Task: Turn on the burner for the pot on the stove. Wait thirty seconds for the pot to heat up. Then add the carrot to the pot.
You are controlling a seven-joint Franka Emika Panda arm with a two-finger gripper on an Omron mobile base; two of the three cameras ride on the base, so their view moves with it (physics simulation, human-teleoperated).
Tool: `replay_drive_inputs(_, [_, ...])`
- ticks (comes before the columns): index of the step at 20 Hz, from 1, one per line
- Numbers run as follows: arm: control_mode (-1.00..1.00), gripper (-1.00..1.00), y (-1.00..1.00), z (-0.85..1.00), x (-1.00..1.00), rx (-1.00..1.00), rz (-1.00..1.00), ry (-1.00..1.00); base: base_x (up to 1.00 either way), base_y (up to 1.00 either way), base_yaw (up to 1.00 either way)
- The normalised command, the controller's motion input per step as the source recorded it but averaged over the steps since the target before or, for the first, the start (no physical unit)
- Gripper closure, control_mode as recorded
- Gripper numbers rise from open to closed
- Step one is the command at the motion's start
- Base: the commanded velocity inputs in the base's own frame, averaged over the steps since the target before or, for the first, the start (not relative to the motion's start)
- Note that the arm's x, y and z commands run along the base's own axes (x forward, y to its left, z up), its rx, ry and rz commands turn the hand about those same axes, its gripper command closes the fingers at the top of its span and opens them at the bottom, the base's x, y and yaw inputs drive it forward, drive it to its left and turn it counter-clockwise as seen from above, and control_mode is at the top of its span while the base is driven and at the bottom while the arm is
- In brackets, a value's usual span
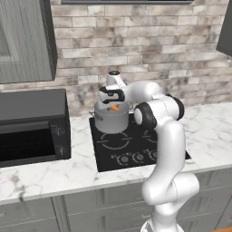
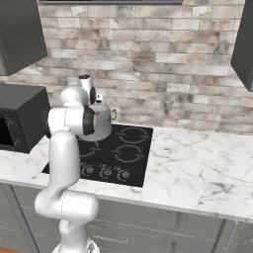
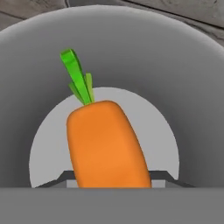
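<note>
One black oven [image 1: 31,127] sits left of the pot [image 1: 111,118], apparently clear.

Orange carrot [image 3: 107,144] with bright green top, just ahead of the hand. Plain grey brushed-metal pot [image 1: 111,118] around it, paler grey floor inside. Black glass stove [image 1: 136,145] below, white segmented rings. White marble counter [image 2: 197,168] with grey veining. Mottled beige-grey brick wall [image 1: 149,50] beyond. Black microwave [image 1: 31,127] aside.

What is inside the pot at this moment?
The carrot hangs over the mouth of the pot, held in the gripper. Around it the pot's floor looks bare. The carrot covers the part of the floor behind it.
</note>
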Motion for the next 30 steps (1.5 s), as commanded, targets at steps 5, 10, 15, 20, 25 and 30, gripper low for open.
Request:
replay_drive_inputs(5, [-1.00,1.00,0.10,-0.19,0.37,0.00,0.00,0.06,0.00,0.00,0.00])
replay_drive_inputs(10, [-1.00,1.00,0.06,-0.18,0.34,0.00,0.00,0.05,0.00,0.00,0.00])
replay_drive_inputs(15, [-1.00,1.00,0.01,-0.19,0.32,0.00,0.00,0.04,0.00,0.00,0.00])
replay_drive_inputs(20, [-1.00,-1.00,0.00,-0.15,0.15,0.00,0.00,0.03,0.00,0.00,0.00])
replay_drive_inputs(25, [-1.00,-1.00,0.00,0.00,0.00,0.00,0.00,0.02,0.00,0.00,0.00])
replay_drive_inputs(30, [-1.00,-1.00,-0.14,0.09,-0.10,0.00,0.00,0.02,0.00,0.00,0.00])
